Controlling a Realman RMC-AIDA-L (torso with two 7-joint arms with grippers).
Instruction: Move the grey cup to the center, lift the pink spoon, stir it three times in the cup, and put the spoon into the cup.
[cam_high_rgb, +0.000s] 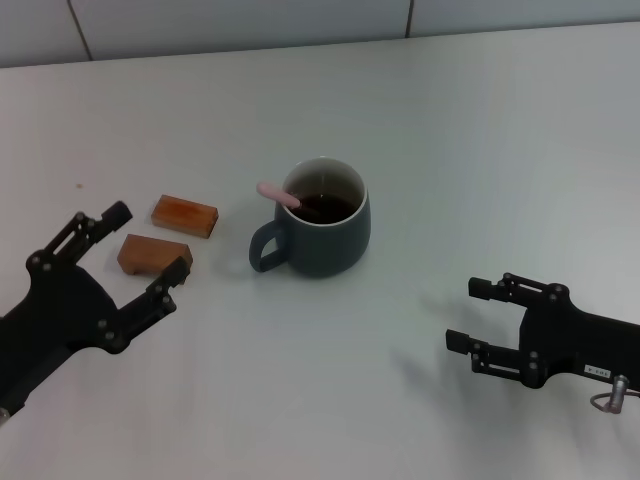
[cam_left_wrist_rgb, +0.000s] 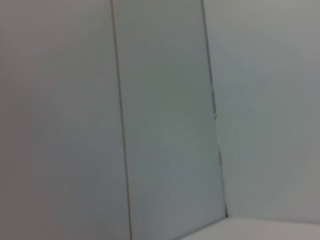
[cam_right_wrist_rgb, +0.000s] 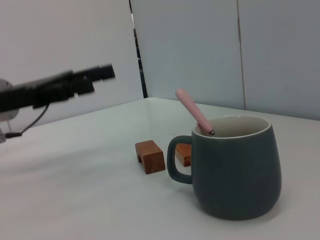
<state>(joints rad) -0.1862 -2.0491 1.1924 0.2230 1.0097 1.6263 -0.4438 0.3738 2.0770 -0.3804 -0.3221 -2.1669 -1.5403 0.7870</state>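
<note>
The grey cup (cam_high_rgb: 325, 228) stands upright mid-table with dark liquid inside and its handle turned toward my left side. The pink spoon (cam_high_rgb: 279, 194) rests in the cup, its handle leaning out over the rim; the right wrist view shows the cup (cam_right_wrist_rgb: 235, 170) and spoon (cam_right_wrist_rgb: 194, 113) the same way. My left gripper (cam_high_rgb: 140, 245) hovers open to the left of the cup, near the wooden blocks, holding nothing. My right gripper (cam_high_rgb: 475, 315) is open and empty, low and to the right of the cup. The left wrist view shows only wall panels.
Two small brown wooden blocks (cam_high_rgb: 184, 214) (cam_high_rgb: 152, 253) lie left of the cup, close to the left fingers; they also show in the right wrist view (cam_right_wrist_rgb: 150, 156). The white table (cam_high_rgb: 480, 130) meets a panelled wall at the back.
</note>
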